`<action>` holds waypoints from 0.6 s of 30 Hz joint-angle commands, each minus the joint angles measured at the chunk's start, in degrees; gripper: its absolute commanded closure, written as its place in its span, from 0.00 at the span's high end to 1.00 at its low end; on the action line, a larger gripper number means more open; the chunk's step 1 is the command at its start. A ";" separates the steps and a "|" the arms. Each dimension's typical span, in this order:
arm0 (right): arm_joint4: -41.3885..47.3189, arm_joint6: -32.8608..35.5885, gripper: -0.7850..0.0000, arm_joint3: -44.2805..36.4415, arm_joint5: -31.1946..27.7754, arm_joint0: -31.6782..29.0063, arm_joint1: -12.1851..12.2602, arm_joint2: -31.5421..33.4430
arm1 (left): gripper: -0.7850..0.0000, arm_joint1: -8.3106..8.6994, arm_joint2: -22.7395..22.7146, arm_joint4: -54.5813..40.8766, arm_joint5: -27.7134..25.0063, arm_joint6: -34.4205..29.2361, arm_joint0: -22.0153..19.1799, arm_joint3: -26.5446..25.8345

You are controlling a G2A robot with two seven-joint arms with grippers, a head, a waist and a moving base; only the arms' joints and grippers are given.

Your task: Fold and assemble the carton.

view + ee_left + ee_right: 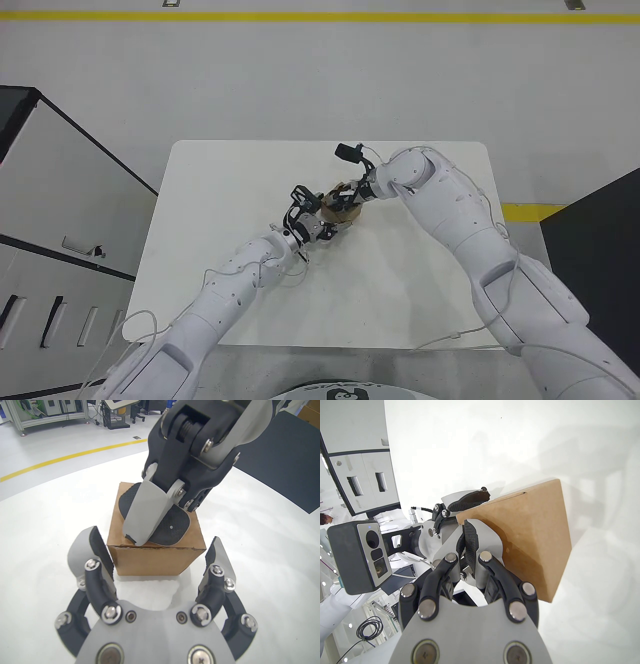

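Observation:
A small brown carton [343, 203] stands closed on the white table [220, 200], near its middle. My left gripper [155, 556] is open and straddles the carton [192, 535] at its near face; one pad [100, 547] touches a side edge, the other stands slightly apart. My right gripper [152, 535] is shut with nothing between its fingers and lies flat on the carton's top flap. In the right wrist view the shut right gripper [469, 540] rests against the carton [535, 540], with a left fingertip [467, 502] beyond the carton's corner.
A grey cabinet [50, 200] stands left of the table and a dark panel [600, 240] to its right. A yellow floor line [300, 16] runs behind. The table has free room on all sides of the carton.

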 commanded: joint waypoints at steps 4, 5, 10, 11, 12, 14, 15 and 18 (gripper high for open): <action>0.06 0.01 0.00 0.06 0.03 0.06 -0.04 0.01 | 0.55 -0.10 -0.26 -0.14 0.04 0.18 -0.12 0.45; 0.08 -0.04 0.00 0.08 0.05 0.07 -0.05 0.03 | 0.53 -0.12 -0.29 -0.12 0.02 0.20 -0.14 0.51; 0.17 -0.15 0.00 0.10 0.14 0.11 -0.06 0.14 | 0.47 -0.17 -0.53 0.03 -0.03 0.58 -0.27 0.88; 0.17 -0.15 0.00 0.12 0.15 0.13 -0.05 0.17 | 0.46 -0.18 -0.61 0.01 -0.03 0.65 -0.30 0.96; 0.20 -0.18 0.00 0.14 0.17 0.15 -0.04 0.22 | 0.45 -0.19 -0.66 0.08 -0.01 0.64 -0.34 1.02; 0.24 -0.21 0.00 0.17 0.19 0.17 -0.01 0.33 | 0.44 -0.20 -0.74 0.18 -0.05 0.67 -0.40 1.07; 0.23 -0.18 0.00 0.16 0.18 0.18 0.01 0.37 | 0.43 -0.20 -0.78 0.27 -0.09 0.73 -0.42 1.11; 1.38 -0.24 0.40 0.11 -0.63 0.23 0.24 1.31 | 0.39 -0.17 -1.03 0.46 -0.18 0.84 -0.50 1.21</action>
